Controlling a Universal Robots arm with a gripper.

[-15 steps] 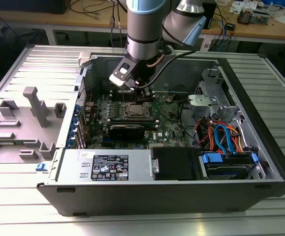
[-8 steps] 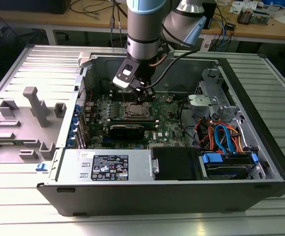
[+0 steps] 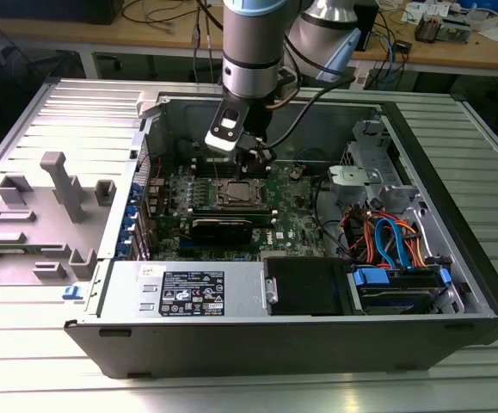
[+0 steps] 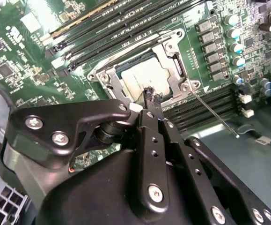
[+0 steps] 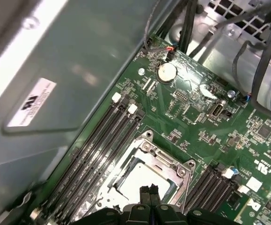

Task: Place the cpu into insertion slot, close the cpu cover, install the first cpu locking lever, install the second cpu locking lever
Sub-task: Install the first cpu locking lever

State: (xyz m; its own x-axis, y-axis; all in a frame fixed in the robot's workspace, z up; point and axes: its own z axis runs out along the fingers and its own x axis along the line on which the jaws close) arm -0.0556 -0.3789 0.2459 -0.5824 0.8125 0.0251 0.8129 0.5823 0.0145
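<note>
The cpu (image 4: 142, 75) lies in the insertion slot (image 4: 108, 80) on the green motherboard, its dull silver top showing through the window of the cpu cover (image 4: 172, 70). The silvery cover lies down over the chip. A thin metal locking lever (image 4: 215, 112) sticks out from one corner of the socket, over the memory slots. My gripper (image 4: 151, 96) hangs just above the socket's edge, fingertips shut together and holding nothing. In the first wrist view, the gripper (image 5: 149, 190) sits over the cpu (image 5: 135, 180) and cover (image 5: 170, 166). In the exterior view, the gripper (image 3: 250, 159) is above the socket (image 3: 238, 194).
The motherboard sits in an open computer case (image 3: 455, 198) with tall metal walls. Long black memory slots (image 5: 102, 136) flank the socket on two sides. Coloured cables (image 3: 386, 237) and a drive bay fill the exterior view's right. A grey moulded tray (image 3: 42, 215) lies at the exterior view's left.
</note>
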